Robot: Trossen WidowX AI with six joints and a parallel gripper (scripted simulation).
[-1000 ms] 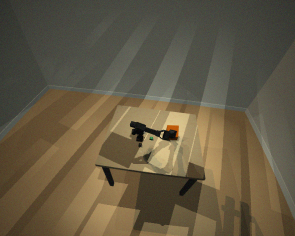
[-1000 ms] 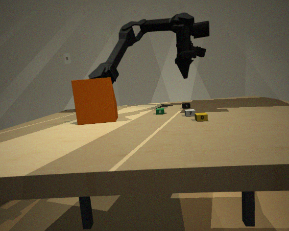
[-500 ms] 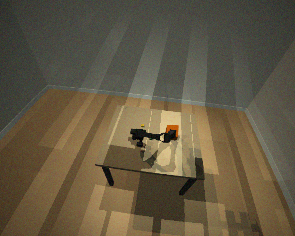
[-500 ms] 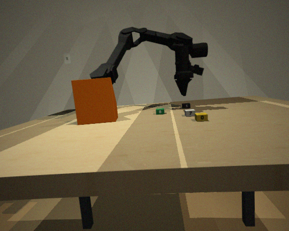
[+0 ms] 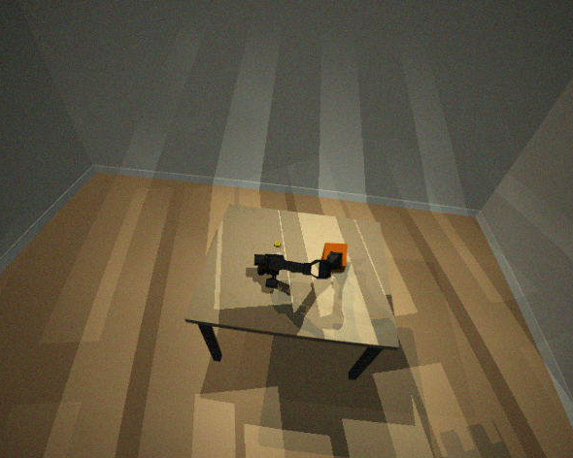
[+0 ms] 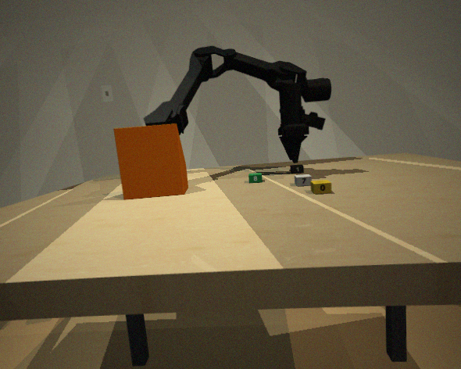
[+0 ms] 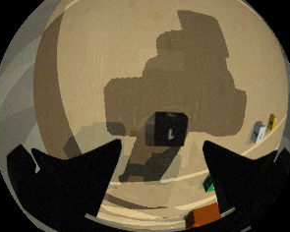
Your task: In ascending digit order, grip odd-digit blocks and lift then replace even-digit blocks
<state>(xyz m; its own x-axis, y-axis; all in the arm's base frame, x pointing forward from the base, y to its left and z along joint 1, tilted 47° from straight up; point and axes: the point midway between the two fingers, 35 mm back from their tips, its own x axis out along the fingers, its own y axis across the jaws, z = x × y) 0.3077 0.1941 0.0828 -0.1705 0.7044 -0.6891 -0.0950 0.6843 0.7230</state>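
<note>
- Just above the black block (image 6: 297, 169), the pincer (image 6: 293, 159) hangs point-down with its fingers spread wide and nothing between them.
- From the wrist view, that block (image 7: 168, 128) lies ahead of the two dark fingers, between their lines but not yet between them; it sits flat on the table (image 6: 230, 285) with a printed 1 on its side.
- Its digit face turns toward the outside camera; it looks nearly cubic, so I cannot tell a long axis.
- Being odd, it should, I judge, only be squeezed and let go; any upward drift while clenched would break the rule.
- A descent slightly off centre could land a fingertip on the block's top and shove or tip it.
- Near it stand the grey block (image 6: 302, 180) marked 7, the yellow block (image 6: 321, 186) marked 0 and the green block (image 6: 255, 177) marked 8; a sideways swing could brush one out of order.
- Farther off, the orange box (image 6: 151, 160) stands by the arm's foot.
</note>
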